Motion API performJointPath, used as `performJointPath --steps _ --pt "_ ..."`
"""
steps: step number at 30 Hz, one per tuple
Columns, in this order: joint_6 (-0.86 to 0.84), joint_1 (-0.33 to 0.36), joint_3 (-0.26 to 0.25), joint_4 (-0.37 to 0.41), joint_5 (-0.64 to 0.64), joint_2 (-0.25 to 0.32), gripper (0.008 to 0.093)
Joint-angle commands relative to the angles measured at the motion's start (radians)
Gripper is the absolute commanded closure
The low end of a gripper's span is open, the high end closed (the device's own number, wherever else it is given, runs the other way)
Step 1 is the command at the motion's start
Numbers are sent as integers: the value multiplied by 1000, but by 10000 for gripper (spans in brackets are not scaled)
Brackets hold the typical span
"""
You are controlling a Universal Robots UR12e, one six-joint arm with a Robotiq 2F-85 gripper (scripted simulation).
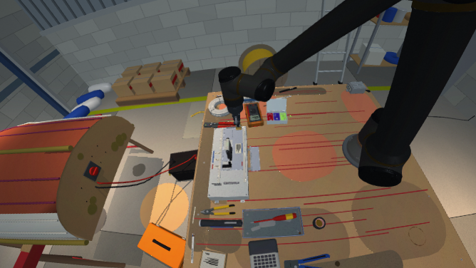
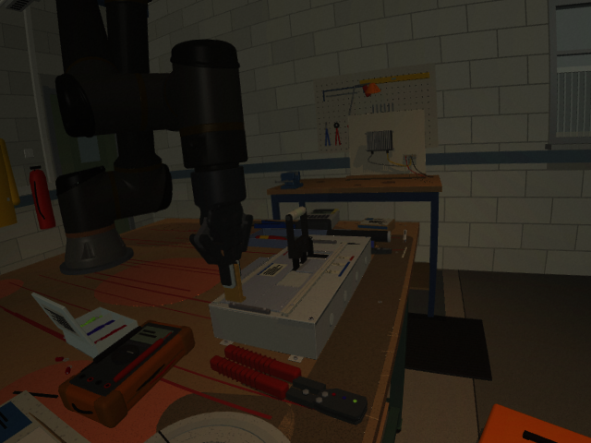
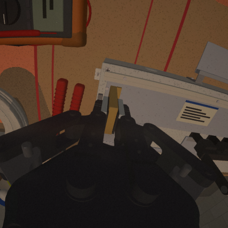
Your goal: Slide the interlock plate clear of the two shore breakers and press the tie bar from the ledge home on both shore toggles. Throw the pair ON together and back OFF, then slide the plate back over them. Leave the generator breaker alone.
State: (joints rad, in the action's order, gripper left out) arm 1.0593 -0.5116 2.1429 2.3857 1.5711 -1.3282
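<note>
The yellow tab of the interlock plate is held upright in my closed gripper (image 3: 113,109) (image 2: 229,273), at the near end of the grey breaker panel (image 2: 294,294) (image 1: 229,163). The black breaker toggles (image 2: 297,241) stand up from the middle of the panel, farther along from the gripper. A labelled sticker (image 3: 196,113) sits on the panel face.
A small open parts case (image 2: 82,325) (image 1: 277,111) lies beside an orange multimeter (image 2: 125,365) (image 1: 253,114). Red-handled crimpers (image 2: 285,381) lie in front of the panel's near end. A grey tray with a red screwdriver (image 1: 272,221) sits beyond the panel's far end.
</note>
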Motion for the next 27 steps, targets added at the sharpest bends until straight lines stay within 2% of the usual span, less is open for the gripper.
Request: performJointPath --steps 1,19,27 --pt "0 0 -1 0 0 -1 934" --pt "0 0 -1 0 0 -1 929" --pt "0 0 -1 0 0 -1 769"
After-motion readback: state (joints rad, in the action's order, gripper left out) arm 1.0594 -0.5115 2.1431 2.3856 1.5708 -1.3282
